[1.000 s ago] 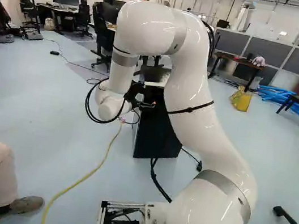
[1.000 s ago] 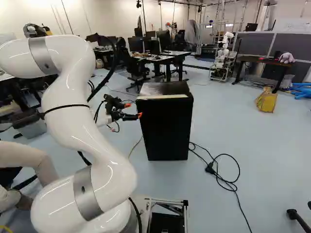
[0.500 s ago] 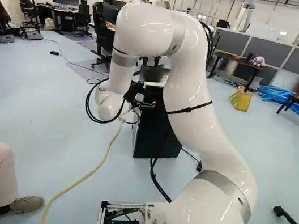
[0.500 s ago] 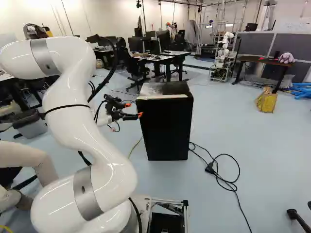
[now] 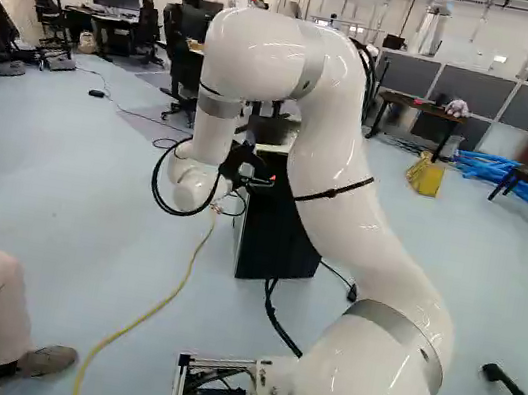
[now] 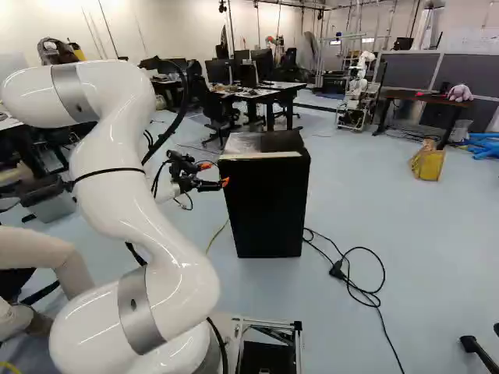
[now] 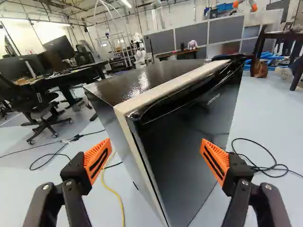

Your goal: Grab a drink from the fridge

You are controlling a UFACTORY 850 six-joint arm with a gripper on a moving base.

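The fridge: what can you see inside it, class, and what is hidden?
Nothing inside the fridge can be seen: its black door looks shut, covering whatever it holds.

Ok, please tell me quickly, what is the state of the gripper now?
The gripper: open, fingers wide apart, holding nothing; the fridge is ahead of it.

The glossy black fridge [image 6: 269,206], pale strip behind its closed door, stands upright just ahead of the gripper [image 6: 215,174].

One fridge [image 6: 269,206], one end effector [image 6: 215,174], two orange pads [image 7: 98,161], one yellow bag [image 6: 427,164]
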